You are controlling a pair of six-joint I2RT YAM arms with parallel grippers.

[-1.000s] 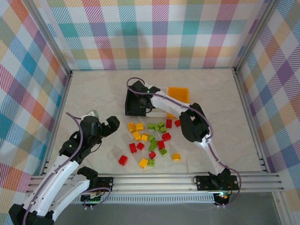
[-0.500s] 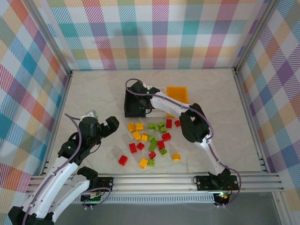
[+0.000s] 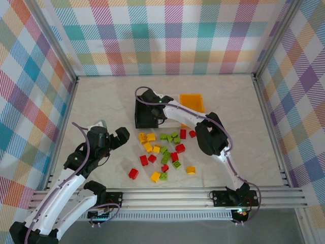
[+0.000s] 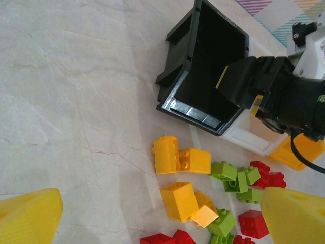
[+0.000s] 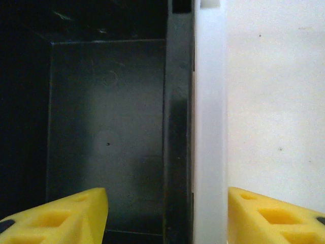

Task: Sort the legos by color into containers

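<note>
- Some twenty red, yellow, lime plastic legos (image 3: 166,152) loose on bench (image 3: 101,101).
- Right fingers (image 5: 61,216) parted, empty, over black plastic bin (image 4: 208,61): release step, likely.
- Left fingers (image 4: 30,216) wide, empty; next, single one out.

Three bins (image 3: 139,120), two arms (image 3: 214,138), about twenty legos (image 3: 180,148)

The left arm (image 3: 63,189) and right arm (image 3: 231,170) have white links and bulky black joint housings, each trailed by a thin purple-grey cable (image 3: 136,94). The left fingers (image 4: 28,216) are smooth yellow wedges. The right fingers (image 5: 61,218) are yellow with square recesses.
</note>
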